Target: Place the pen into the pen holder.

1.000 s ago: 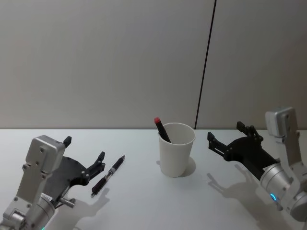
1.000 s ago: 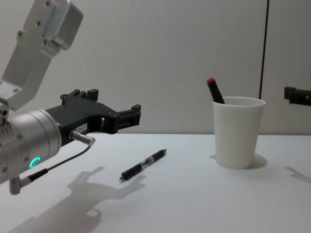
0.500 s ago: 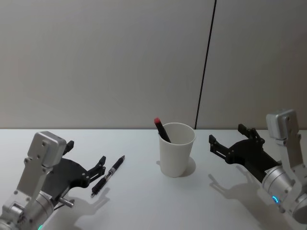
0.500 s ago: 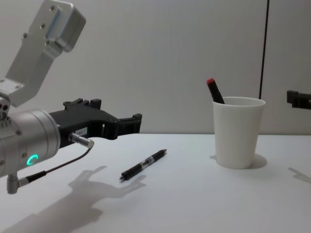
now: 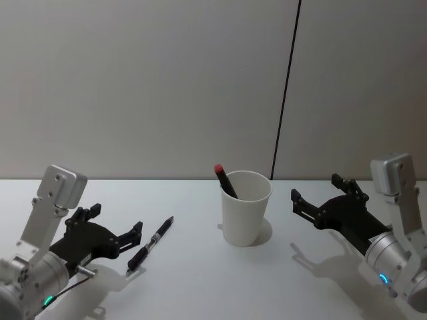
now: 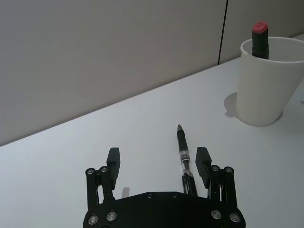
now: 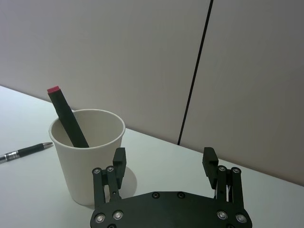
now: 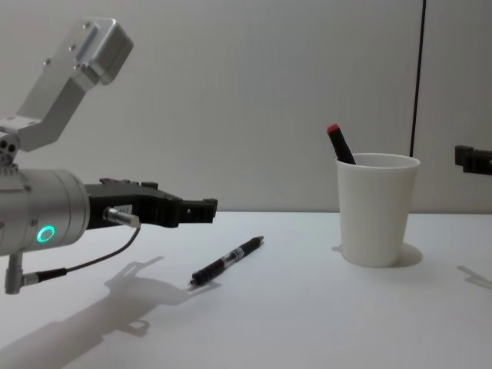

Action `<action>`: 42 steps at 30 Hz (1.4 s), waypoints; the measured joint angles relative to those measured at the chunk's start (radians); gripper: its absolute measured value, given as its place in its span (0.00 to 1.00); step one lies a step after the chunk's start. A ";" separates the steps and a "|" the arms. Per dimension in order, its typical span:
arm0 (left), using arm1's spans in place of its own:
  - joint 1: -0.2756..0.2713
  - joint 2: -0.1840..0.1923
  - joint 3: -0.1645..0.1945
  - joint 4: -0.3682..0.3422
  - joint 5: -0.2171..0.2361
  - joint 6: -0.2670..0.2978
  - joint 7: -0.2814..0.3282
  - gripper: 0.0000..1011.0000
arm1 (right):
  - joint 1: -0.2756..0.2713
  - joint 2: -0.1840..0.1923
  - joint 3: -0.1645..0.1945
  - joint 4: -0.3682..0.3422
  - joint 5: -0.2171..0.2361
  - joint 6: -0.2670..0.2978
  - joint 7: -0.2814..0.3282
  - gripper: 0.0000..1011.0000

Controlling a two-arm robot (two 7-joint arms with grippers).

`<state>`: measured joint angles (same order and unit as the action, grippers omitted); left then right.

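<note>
left gripper [image 6: 158, 156] low, left of cup [image 5: 245, 217], fingers spread wide, nothing held. Guessing it's lining up to straddle pen [image 6: 183, 152]. right gripper [image 5: 315, 188] right of cup, open, empty, looks parked. pen flat on table [image 5: 200, 287], left of cup. red-capped marker [image 5: 225, 180] leaning inside cup.

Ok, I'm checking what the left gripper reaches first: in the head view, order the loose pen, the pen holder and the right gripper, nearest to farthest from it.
From the left gripper:
1. The pen, lying right by it, on its right.
2. The pen holder, farther right, mid-table.
3. The right gripper, past the holder, on the right side.
</note>
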<state>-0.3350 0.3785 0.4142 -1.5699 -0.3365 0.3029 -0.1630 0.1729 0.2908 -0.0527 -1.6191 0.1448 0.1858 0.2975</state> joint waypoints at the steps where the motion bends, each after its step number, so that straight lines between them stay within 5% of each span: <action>1: -0.011 -0.001 0.000 0.012 -0.008 0.017 -0.014 0.99 | 0.000 0.000 0.000 0.000 0.000 0.000 0.000 0.99; 17: -0.105 -0.021 0.017 0.120 -0.039 0.100 -0.121 0.99 | -0.001 0.001 0.000 0.000 0.000 0.000 0.000 0.99; 42: -0.136 -0.063 0.038 0.205 -0.017 0.085 -0.158 0.99 | -0.001 0.001 0.000 0.000 0.000 0.000 0.000 0.99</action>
<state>-0.4708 0.3151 0.4527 -1.3647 -0.3540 0.3882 -0.3214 0.1714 0.2923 -0.0527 -1.6193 0.1447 0.1857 0.2972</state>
